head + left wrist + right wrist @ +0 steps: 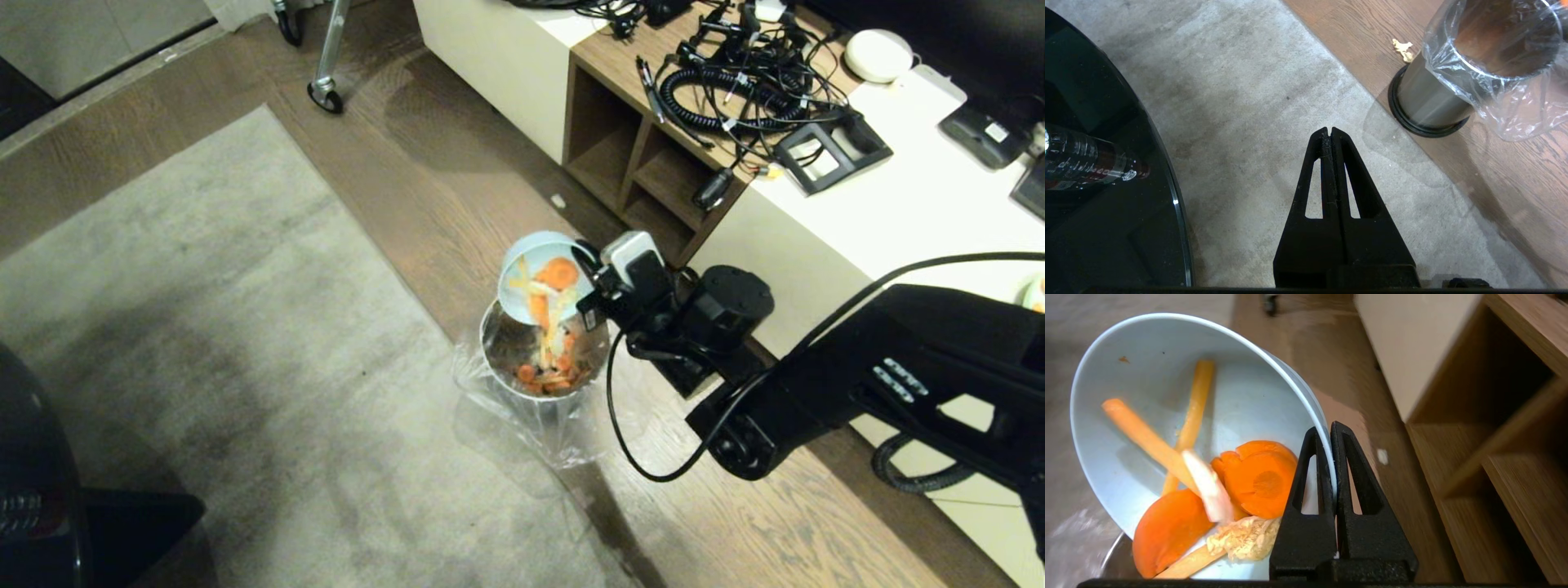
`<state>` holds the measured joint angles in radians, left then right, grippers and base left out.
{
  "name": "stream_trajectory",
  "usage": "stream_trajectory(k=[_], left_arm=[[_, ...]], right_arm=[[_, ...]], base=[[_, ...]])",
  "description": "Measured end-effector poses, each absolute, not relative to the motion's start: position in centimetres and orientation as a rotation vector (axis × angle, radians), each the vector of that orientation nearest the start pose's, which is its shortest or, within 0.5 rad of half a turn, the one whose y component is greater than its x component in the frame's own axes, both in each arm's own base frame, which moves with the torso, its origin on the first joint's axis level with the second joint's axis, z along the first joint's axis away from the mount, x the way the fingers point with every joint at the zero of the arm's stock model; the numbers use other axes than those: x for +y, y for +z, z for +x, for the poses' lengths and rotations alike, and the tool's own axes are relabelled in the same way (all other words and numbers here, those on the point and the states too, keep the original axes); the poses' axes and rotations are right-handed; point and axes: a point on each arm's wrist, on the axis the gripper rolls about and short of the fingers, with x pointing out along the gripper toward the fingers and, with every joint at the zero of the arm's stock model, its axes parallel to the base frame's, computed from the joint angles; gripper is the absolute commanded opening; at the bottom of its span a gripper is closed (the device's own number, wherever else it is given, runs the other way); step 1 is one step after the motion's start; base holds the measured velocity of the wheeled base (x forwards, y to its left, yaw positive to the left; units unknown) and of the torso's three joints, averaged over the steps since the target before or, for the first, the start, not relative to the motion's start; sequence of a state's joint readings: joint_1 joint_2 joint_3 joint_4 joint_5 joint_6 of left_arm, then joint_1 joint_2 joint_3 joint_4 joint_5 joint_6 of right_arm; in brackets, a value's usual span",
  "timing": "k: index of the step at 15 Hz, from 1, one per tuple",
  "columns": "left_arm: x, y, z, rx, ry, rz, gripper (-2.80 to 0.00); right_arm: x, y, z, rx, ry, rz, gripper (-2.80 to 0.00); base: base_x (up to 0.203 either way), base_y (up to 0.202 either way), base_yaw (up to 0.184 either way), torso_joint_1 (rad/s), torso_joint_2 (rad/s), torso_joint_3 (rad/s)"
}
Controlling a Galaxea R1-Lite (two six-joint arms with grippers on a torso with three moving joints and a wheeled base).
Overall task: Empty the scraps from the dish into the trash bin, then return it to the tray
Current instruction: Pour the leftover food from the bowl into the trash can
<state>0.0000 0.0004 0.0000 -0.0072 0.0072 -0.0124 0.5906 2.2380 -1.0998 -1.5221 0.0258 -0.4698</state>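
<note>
The right gripper (1329,430) is pinching the rim of the small, pale-blue, smooth, likely slippery bowl (1167,396), tipping orange carrot scraps (1257,477) toward the shiny metal bin (543,359), while the left gripper (1329,131) is hanging closed and empty.

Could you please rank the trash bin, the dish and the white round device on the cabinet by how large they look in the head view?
1. trash bin, counting its bag liner
2. dish, tilted over the bin; being nearer the camera may inflate it
3. white round device, farthest away
</note>
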Motion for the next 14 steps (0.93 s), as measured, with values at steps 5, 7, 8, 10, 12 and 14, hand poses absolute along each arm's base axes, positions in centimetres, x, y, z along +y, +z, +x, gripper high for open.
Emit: stream_trajectory(k=[5,7,8,10,12,14], left_arm=[[0.0,7.6,-2.3,-0.007,0.007,-0.013,-2.80],[0.0,7.6,-2.3,-0.007,0.007,-0.013,-2.80],[0.0,7.6,-2.3,-0.007,0.007,-0.013,-2.80],[0.0,7.6,-2.3,-0.007,0.007,-0.013,-2.80],[0.0,7.6,-2.3,-0.007,0.007,-0.013,-2.80],[0.0,7.6,-2.3,-0.007,0.007,-0.013,-2.80]], right_arm=[[23.5,13.5,35.5,-0.519,0.531,-0.446,-2.80],[22.8,13.2,36.3,-0.519,0.505,-0.481,-2.80],[22.3,13.1,36.9,-0.524,0.483,-0.501,-2.80],[21.6,13.2,37.8,-0.539,0.446,-0.536,-2.80],[21.3,13.5,38.4,-0.568,0.413,-0.581,-2.80],[21.3,13.8,38.7,-0.598,0.393,-0.628,-2.80]], base=[[0.000,0.000,0.000,0.000,0.00,0.000],[0.000,0.000,0.000,0.000,0.00,0.000],[0.000,0.000,0.000,0.000,0.00,0.000],[0.000,0.000,0.000,0.000,0.00,0.000],[0.000,0.000,0.000,0.000,0.00,0.000],[0.000,0.000,0.000,0.000,0.00,0.000]])
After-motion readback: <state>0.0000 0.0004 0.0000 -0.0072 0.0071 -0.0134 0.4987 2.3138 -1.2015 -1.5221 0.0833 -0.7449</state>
